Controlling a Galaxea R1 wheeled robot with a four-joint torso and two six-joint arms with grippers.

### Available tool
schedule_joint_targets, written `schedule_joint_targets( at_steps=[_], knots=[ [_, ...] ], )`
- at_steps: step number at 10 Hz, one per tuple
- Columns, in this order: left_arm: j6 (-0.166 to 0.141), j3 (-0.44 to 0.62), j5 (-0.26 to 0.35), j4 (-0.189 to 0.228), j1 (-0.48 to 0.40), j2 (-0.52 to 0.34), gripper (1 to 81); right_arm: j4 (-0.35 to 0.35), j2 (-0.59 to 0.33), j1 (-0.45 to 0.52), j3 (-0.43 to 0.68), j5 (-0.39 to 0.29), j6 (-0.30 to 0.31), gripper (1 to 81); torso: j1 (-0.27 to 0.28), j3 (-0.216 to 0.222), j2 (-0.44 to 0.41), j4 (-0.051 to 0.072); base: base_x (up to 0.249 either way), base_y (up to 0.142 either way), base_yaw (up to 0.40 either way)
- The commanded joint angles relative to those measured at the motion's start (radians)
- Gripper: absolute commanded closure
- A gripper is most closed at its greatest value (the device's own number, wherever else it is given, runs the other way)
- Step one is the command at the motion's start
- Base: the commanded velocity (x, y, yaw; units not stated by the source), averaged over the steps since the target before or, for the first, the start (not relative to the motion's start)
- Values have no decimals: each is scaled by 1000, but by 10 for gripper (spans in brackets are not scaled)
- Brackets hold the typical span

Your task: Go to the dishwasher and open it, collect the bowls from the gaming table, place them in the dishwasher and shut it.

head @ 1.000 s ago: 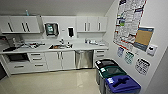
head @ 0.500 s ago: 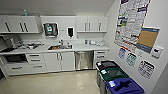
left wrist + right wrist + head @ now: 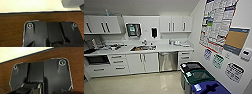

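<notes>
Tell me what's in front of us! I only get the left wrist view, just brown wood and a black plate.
Observer: A kitchenette. The dishwasher is ahead, under the counter.
Operator: Is it open?
Observer: No, its steel door is shut.
Operator: What's next to it?
Observer: White cabinets on both sides; the sink sits above those to its left.
Operator: Anything else near?
Observer: Bins stand on the right, against the wall.
</notes>
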Motion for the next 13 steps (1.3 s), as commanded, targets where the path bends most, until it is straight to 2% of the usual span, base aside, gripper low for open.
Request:
schedule_joint_targets(
  at_steps=[1, 13],
  knots=[
    [-1, -5, 38, 1, -49, -1, 10, 6, 4, 53, 1, -54, -1, 10, 0, 0, 0, 0, 135, 72, 0],
    [-1, -5, 38, -2, -51, -5, 10, 6, 3, 55, 1, -54, -1, 10, 1, 0, 0, 0, 135, 82, 0]
  ],
)
